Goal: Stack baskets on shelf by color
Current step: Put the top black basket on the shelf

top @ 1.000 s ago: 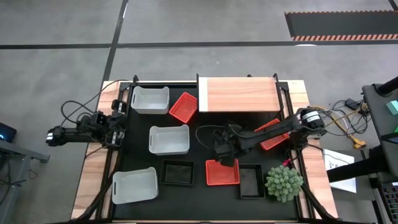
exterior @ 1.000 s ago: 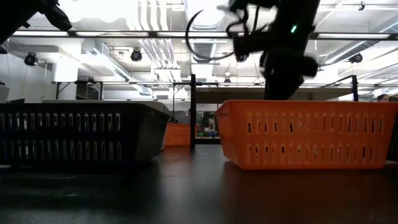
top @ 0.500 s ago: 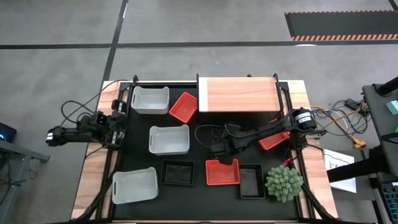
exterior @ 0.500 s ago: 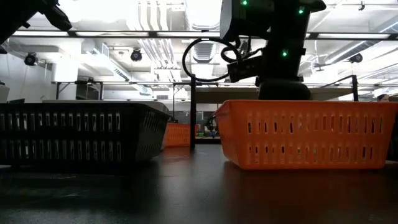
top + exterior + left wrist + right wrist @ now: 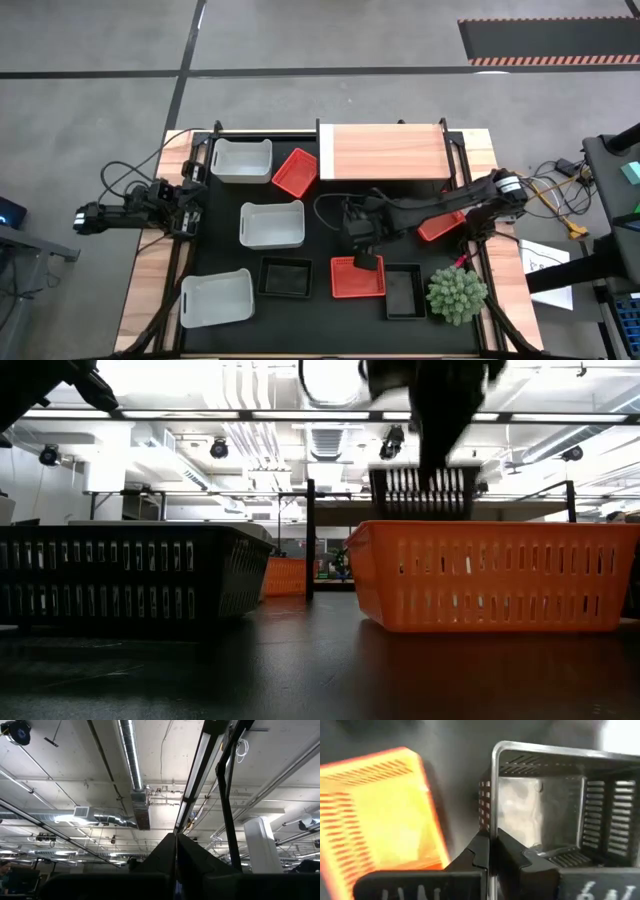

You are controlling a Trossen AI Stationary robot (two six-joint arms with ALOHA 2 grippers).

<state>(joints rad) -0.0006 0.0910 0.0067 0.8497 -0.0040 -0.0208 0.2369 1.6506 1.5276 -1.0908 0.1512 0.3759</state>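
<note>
**Hazards.** My left gripper [image 5: 188,195] is parked at the 9 o'clock edge of the worktop [image 5: 325,235] and poses no risk to the load. My right gripper [image 5: 362,238] is near the centre, carrying a black basket [image 5: 420,490] clear of the worktop, over the bare stretch between a red basket [image 5: 357,277] and the shelf.

- The grip is on one thin wall only, so the black basket hangs off-centre. I judge that a fast swing or a sudden stop could make it pivot or slip out.
- If it drops, it lands on the bare worktop behind the red basket.
- The shelf [image 5: 385,152] lies at 12 o'clock from the load, with no basket on it yet. A low approach could catch the basket's hanging edge on the shelf's front edge.
- Another red basket [image 5: 438,226] lies under my right forearm at 3 o'clock. A low sweep could knock it.

**Jaws.** The left jaws are pressed together with nothing between them. The right jaws are nearly closed, pinching the rim and upper wall of the black basket [image 5: 540,820], one finger [image 5: 479,852] outside the wall and the other inside.
</note>
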